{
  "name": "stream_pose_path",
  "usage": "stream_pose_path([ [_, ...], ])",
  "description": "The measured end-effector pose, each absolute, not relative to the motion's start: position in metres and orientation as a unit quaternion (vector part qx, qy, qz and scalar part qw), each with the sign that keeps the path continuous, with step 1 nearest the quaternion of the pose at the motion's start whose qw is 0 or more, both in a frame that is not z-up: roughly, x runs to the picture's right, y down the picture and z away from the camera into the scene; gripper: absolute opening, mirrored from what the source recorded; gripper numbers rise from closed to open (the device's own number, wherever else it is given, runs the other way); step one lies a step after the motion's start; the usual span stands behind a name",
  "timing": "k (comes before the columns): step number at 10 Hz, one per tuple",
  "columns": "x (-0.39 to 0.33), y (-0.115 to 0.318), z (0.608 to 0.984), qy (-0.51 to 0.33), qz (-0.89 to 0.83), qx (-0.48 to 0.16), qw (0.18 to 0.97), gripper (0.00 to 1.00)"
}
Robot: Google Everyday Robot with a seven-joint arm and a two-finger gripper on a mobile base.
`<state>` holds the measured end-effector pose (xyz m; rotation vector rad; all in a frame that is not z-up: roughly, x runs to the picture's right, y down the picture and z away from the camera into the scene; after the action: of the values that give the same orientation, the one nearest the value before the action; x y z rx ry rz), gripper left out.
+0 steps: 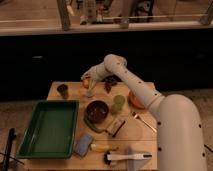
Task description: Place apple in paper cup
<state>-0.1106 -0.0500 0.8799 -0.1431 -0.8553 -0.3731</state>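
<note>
One tool (86,83) over cup (90,92), brown cup (63,90) beside

On the desk (60,91) sit a green tray (48,128), dark bowl (97,110), pale green cup (118,103), brown cup (63,90), and fork (143,122).

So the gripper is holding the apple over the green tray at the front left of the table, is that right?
Not quite. In the camera view the gripper with the apple is at the back of the table, above the paper cup, not over the green tray, which does sit front left.
</note>
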Motion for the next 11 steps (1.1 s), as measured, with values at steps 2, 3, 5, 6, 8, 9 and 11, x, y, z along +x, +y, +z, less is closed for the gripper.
stream_pose_path([
  [2, -0.109, -0.052, 0.877, -0.413, -0.178, -0.063, 0.891, 0.07],
  [3, -0.111, -0.054, 0.875, -0.415, -0.177, -0.061, 0.89, 0.18],
  [5, -0.113, -0.058, 0.872, -0.417, -0.178, -0.06, 0.89, 0.38],
  [6, -0.113, -0.06, 0.87, -0.416, -0.179, -0.062, 0.889, 0.47],
  [8, -0.113, -0.062, 0.869, -0.414, -0.18, -0.068, 0.89, 0.68],
  [9, -0.113, -0.063, 0.868, -0.413, -0.18, -0.071, 0.89, 0.75],
  [11, -0.115, -0.065, 0.866, -0.41, -0.183, -0.077, 0.89, 0.8],
])
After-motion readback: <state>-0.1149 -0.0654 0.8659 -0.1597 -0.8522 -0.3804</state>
